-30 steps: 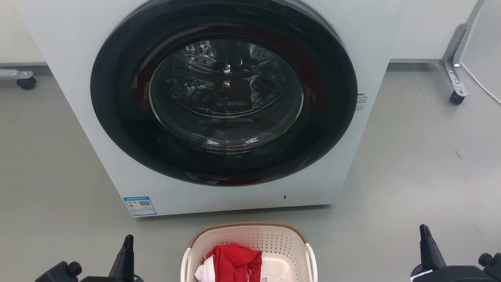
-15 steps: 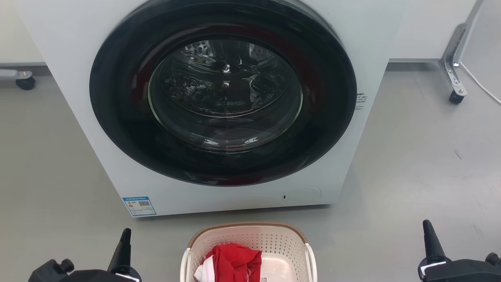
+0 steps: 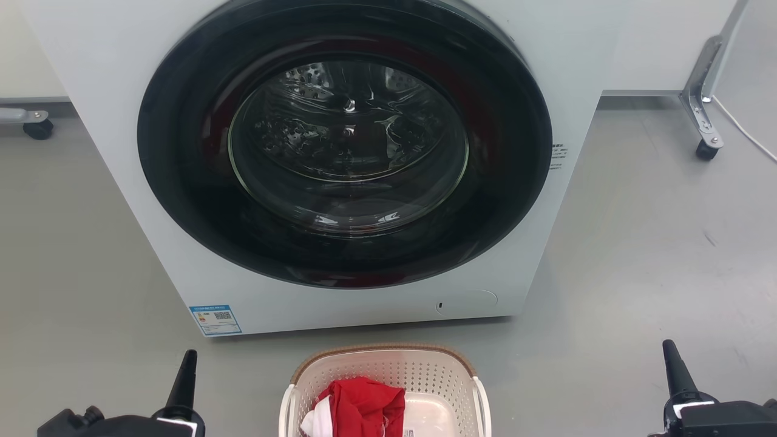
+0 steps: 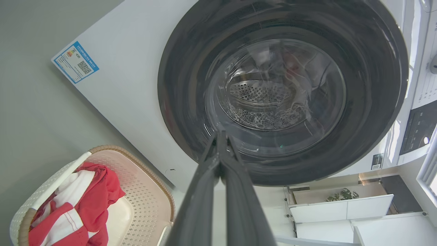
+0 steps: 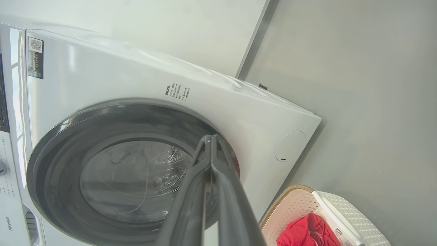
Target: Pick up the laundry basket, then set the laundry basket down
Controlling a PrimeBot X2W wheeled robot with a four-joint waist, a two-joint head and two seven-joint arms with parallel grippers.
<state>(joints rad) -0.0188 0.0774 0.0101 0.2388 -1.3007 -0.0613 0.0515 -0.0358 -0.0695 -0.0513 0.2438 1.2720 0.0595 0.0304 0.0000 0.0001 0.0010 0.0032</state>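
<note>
- One caster wheel (image 3: pixel 39 128) is standing at the far left on the grey floor (image 3: pixel 637 255), beside the machine.
- One left hand (image 3: pixel 188 358) is showing at the lower left of the head view, pointing up it and well apart from the basket. In the left wrist view its two long dark fingers (image 4: pixel 201 198) are lying together, tips meeting, gripping nothing.
- One blue label (image 3: pixel 215 318) is sitting on the lower left corner of the one white washing machine (image 3: pixel 109 121). Its one round dark door (image 3: pixel 346 145) is facing the camera, closed.
- One laundry basket (image 3: pixel 388 370) is resting on the floor at the bottom middle, just in front of the washing machine. It is lying between the two hands and touching neither.
- Its two white handles are showing, one on the left (image 3: pixel 286 406) and one on the right (image 3: pixel 482 400).
- One red cloth (image 3: pixel 364 403) with a white part is lying bunched inside the basket.
- One right hand (image 3: pixel 669 349) is showing at the lower right, well apart from the basket. In the right wrist view its two fingers (image 5: pixel 184 212) are also pressing together, empty.
- A second caster wheel (image 3: pixel 706 149) is standing at the far right under a metal leg.
</note>
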